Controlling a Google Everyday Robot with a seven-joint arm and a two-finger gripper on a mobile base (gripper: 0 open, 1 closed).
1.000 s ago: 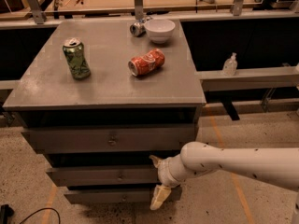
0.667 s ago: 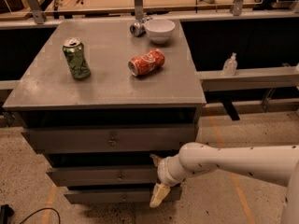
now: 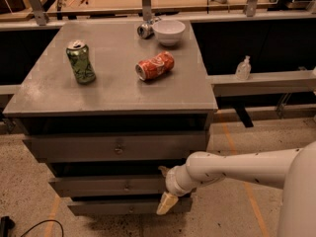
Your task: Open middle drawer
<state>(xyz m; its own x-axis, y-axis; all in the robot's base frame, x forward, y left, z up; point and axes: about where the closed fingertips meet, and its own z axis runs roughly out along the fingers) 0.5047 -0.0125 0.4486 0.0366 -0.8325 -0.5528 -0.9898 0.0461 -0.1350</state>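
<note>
The grey cabinet [image 3: 113, 98] has three drawer fronts. The middle drawer [image 3: 98, 186] is a low flat grey panel with a small round knob [image 3: 127, 185]; it sits about flush with the others and shows no tray. My gripper [image 3: 165, 186] is at the right end of this panel, well right of the knob. Its fingers are spread, one tip above the panel [image 3: 162, 170] and one cream finger below it [image 3: 166, 203]. It holds nothing that I can see. My white arm [image 3: 237, 168] reaches in from the right.
On the cabinet top stand a green can [image 3: 81, 61], a red can on its side [image 3: 155, 65], a white bowl [image 3: 169, 31] and a small metal object [image 3: 145, 30]. The taller top drawer [image 3: 116, 147] and the bottom drawer [image 3: 123, 209] are shut. A clear bottle [image 3: 243, 68] stands on a rail at right.
My gripper has edged slightly left against the right end of the middle drawer front. The drawers have not visibly moved.
</note>
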